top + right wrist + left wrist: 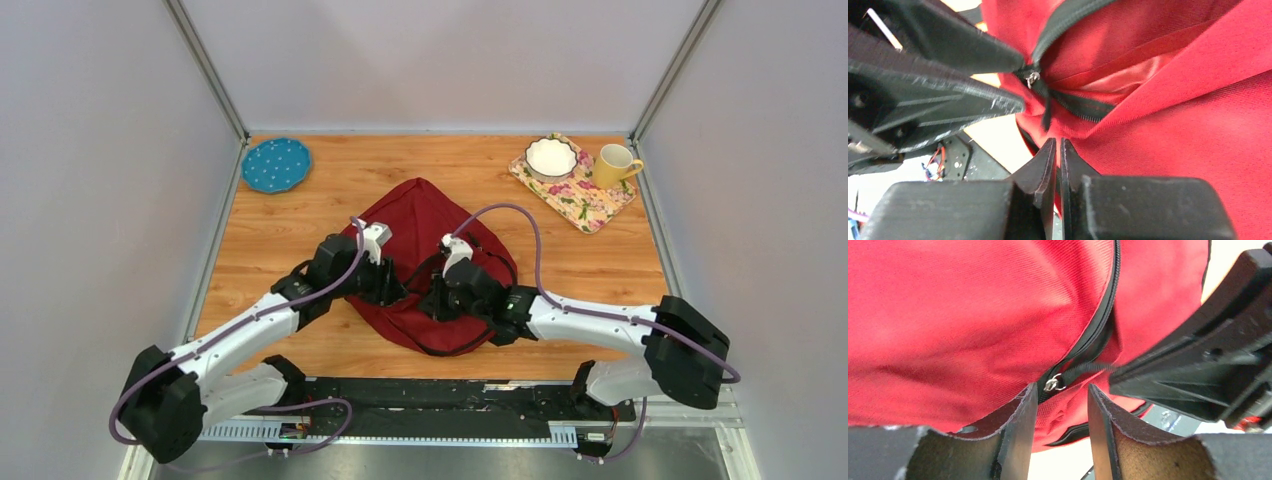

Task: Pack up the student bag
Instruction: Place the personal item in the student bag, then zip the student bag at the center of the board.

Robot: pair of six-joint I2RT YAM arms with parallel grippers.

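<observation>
Two claws meet at the zipper of the student bag [420, 215], lying mid-way on the counter [280, 230].
Both arms hide part of the bag. Floral mat [590, 205], blue plate [276, 165], bowl [551, 157] and mug [613, 165] sit at the far corners. Left claw [1062, 389] is spread beside the slider [1054, 384]; right claw [1058, 145] is pressed together by the black pull cord [1088, 367].

From above you cannot see where the left gripper [1058, 405] or the right gripper [1053, 145] meets the student bag [420, 215]: their own wrists cover the fingertips. In the right wrist view the zipper cord [1046, 117] blurs; whether its end is pinched, you cannot tell.
</observation>
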